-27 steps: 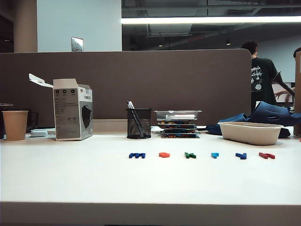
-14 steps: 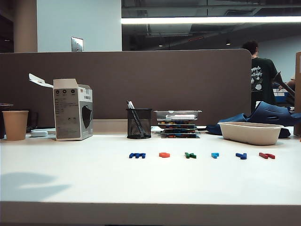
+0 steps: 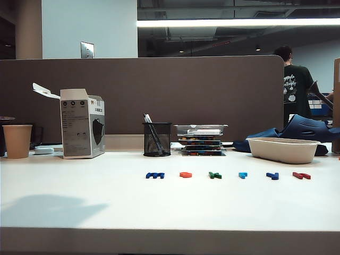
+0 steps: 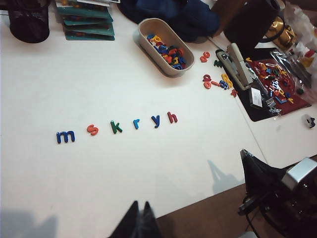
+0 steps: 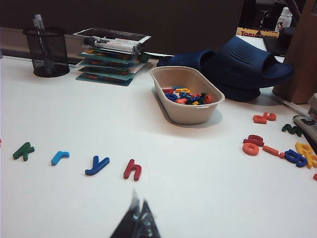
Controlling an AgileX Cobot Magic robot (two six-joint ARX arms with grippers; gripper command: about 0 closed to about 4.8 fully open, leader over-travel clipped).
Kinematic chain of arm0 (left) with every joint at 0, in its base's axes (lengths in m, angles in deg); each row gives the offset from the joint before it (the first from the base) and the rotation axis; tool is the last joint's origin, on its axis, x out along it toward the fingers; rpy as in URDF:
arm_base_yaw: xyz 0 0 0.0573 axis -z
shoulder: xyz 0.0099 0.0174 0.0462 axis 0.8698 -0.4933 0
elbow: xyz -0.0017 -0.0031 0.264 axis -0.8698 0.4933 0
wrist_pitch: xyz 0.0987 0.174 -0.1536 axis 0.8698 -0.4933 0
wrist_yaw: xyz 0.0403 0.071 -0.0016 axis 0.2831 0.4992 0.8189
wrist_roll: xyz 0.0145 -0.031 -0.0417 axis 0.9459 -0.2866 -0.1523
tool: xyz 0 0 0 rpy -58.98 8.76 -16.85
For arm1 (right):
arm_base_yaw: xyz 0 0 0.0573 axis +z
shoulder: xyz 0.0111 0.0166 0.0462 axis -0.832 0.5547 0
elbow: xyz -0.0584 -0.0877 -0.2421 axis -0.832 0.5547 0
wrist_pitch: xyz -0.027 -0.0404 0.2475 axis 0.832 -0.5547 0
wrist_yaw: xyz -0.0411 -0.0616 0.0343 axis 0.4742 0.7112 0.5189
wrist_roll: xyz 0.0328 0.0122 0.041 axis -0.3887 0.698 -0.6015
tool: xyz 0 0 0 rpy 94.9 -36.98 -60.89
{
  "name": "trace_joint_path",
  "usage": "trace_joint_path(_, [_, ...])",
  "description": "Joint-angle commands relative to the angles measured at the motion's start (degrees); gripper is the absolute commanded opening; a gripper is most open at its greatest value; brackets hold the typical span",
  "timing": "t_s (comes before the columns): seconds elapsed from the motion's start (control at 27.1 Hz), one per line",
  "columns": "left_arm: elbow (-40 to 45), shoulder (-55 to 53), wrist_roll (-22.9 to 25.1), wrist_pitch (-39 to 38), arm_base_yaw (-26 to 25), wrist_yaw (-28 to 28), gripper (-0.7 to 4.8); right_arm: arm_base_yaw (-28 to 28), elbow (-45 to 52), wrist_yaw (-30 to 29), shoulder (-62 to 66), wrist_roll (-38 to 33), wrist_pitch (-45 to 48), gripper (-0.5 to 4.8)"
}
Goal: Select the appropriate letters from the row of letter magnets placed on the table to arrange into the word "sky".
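A row of letter magnets lies on the white table: blue m, orange-red s, green k, light-blue r, dark blue y, red h. From high above the table's front edge, my left gripper looks down on the s, k and y; its jaws are shut and hold nothing. My right gripper is shut and empty, well short of the k and y. Neither gripper shows in the exterior view.
At the back stand a paper cup, an open white box, a mesh pen holder, a card stack and a beige tray of spare letters. Loose letters and a stapler lie at the right.
A shadow has spread over the table's front left corner in the exterior view and grown. The letters have not moved.
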Motion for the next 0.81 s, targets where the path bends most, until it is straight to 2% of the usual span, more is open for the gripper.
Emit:
trace_joint_path(0.04, [-0.2, 0.2, -0.3, 0.5, 0.0, 0.5, -0.05, -0.1, 0.3, 0.1, -0.4, -0.4, 1.0, -0.06])
trace_joint_path(0.37, [-0.2, 0.2, -0.3, 0.6, 0.0, 0.3, -0.05, 0.0, -0.5, 0.2, -0.4, -3.9, 0.4, -0.06])
trace_joint_path(0.81, [-0.2, 0.2, -0.3, 0.6, 0.0, 0.3, -0.05, 0.1, -17.1, 0.3, 1.4, -4.8, -14.0, -0.06])
